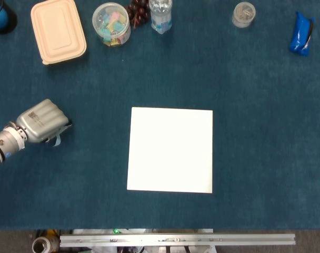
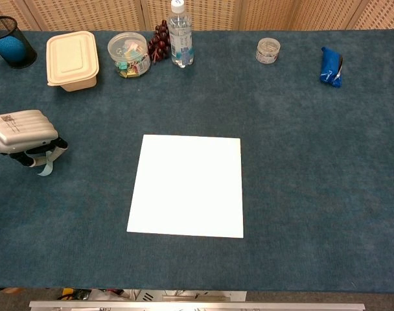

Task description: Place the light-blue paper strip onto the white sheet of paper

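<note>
The light-blue paper strip [image 2: 46,168] hangs beneath the curled fingers of the silver left hand [image 2: 21,133], which pinches it near the left edge of the blue-carpeted counter [image 2: 301,168]. The square white sheet of paper [image 2: 186,185] lies flat mid-counter, well apart to the right. The right hand shows in neither view.

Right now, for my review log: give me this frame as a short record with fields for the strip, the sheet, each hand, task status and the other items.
strip: light-blue paper strip hangs below the left robot hand, pinched in its fingers
sheet: white sheet of paper lies flat mid-table, nothing on it
left hand: at the table's left edge, well left of the sheet
right hand: not in view
task status: strip not yet on the sheet
far edge: beige lidded box, tub of clips, water bottle, small clear jar, blue packet
</note>
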Tool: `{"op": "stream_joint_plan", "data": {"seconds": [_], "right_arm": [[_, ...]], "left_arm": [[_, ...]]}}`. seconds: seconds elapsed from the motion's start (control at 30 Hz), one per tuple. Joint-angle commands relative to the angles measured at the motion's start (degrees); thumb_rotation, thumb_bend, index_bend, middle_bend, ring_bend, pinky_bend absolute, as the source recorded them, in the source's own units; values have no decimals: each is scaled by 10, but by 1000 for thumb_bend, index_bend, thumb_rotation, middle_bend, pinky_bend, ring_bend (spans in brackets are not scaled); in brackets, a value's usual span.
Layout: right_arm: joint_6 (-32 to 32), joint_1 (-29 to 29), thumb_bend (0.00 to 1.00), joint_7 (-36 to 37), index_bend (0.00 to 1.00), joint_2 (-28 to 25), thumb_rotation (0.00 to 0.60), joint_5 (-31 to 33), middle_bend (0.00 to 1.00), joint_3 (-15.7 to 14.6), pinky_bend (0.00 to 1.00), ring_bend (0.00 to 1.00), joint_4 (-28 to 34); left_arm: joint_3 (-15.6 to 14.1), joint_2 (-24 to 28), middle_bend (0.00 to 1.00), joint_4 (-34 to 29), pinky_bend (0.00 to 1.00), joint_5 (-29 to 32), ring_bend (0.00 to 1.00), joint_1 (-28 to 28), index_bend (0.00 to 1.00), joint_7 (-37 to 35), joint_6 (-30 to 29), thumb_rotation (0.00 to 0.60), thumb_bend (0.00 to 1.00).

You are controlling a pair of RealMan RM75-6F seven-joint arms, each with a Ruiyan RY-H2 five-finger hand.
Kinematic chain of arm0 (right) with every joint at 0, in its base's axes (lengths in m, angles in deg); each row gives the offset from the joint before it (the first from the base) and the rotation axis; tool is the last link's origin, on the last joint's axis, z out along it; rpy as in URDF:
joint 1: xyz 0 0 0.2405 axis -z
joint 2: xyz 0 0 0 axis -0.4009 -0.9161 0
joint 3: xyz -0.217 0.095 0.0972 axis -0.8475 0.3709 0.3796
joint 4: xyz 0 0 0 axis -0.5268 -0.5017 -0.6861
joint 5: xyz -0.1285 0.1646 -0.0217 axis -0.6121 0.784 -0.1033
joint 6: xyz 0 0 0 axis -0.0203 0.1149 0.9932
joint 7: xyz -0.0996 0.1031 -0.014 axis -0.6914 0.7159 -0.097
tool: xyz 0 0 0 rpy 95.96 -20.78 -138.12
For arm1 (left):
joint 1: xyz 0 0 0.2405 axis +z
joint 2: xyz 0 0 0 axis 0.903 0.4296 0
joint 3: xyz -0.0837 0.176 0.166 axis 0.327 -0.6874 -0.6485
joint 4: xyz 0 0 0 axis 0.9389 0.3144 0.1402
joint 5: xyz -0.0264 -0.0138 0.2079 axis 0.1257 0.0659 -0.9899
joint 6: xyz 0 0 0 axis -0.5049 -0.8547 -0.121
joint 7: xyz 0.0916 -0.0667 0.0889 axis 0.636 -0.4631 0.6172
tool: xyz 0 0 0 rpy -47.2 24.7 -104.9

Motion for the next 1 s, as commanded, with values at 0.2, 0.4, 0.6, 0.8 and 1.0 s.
{"op": "stream_joint_plan", "data": {"seconds": [0.2,0.4,0.6,0.8,1.0], "right_arm": [[1,1,172,4,484,0,600,-1,528,1,489,529,-2],[-1,-3,172,9,484,2,600,-7,528,1,489,529,-5],[-11,-10,172,16,484,6,600,-13,528,1,489,529,-12],[-17,-15,172,21,484,9,600,-17,528,1,489,529,-17],[-24,-21,172,25,484,12,600,-20,528,1,489,529,-22]], "left_arm": [[2,5,833,-7,770,5,906,-1,618,3,3,600,396],[19,21,833,-32,770,30,905,5,622,13,2,600,396],[51,33,831,-63,770,60,905,23,622,43,-28,600,396],[65,40,830,-89,770,62,904,27,619,98,-41,600,397],[88,42,829,-124,770,65,904,29,619,157,-60,600,397]]}}
